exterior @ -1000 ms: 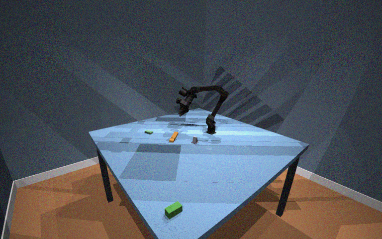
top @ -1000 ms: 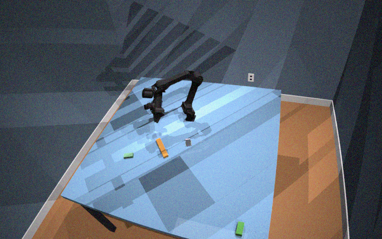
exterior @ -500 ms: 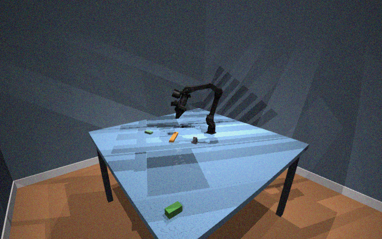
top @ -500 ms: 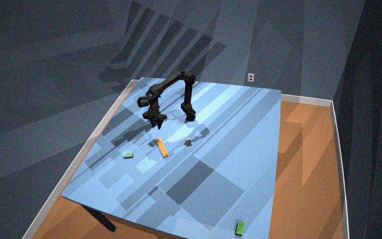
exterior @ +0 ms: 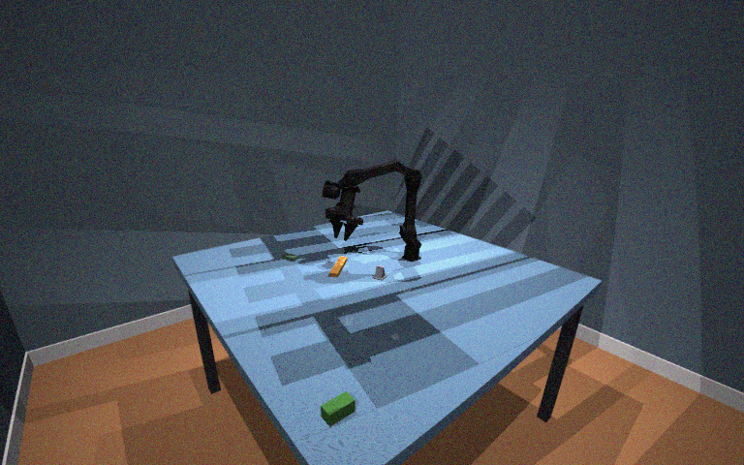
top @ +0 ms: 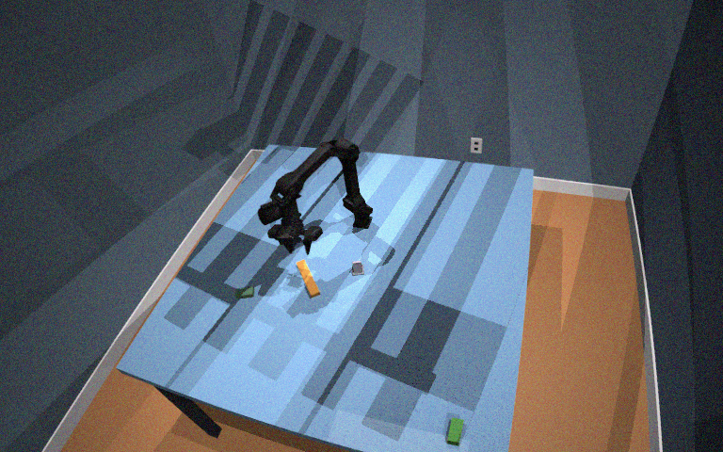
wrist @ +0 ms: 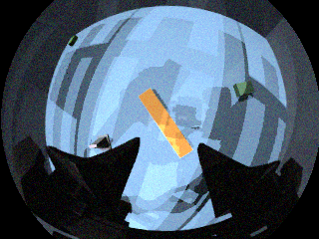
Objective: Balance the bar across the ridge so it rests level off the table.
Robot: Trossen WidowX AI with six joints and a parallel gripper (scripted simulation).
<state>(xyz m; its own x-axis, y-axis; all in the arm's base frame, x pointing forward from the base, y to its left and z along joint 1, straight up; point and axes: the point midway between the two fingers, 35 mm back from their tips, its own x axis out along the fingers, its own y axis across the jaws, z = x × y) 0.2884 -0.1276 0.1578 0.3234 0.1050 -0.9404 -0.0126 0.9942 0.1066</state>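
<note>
— What sat on the blue patchy tabletop [top: 469, 330]?
— A flat orange bar [top: 308, 277], beside a small grey ridge [top: 358, 267].
— And the black gripper [top: 299, 246]?
— Above the bar, jaws spread, holding nothing.

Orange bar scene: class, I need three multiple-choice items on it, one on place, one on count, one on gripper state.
1. Where is the orange bar?
A. flat on the table
B. across the ridge
C. in the gripper

2. How many green blocks are on the table?
A. one
B. two
C. four

3. The gripper is:
A. shut on the bar
B. open, above the bar
C. resting on the ridge

Key:
1 A, it lies beside the grey ridge, apart.
2 B, one near the bar, one at the near edge.
3 B, fingers spread, nothing between.
</note>
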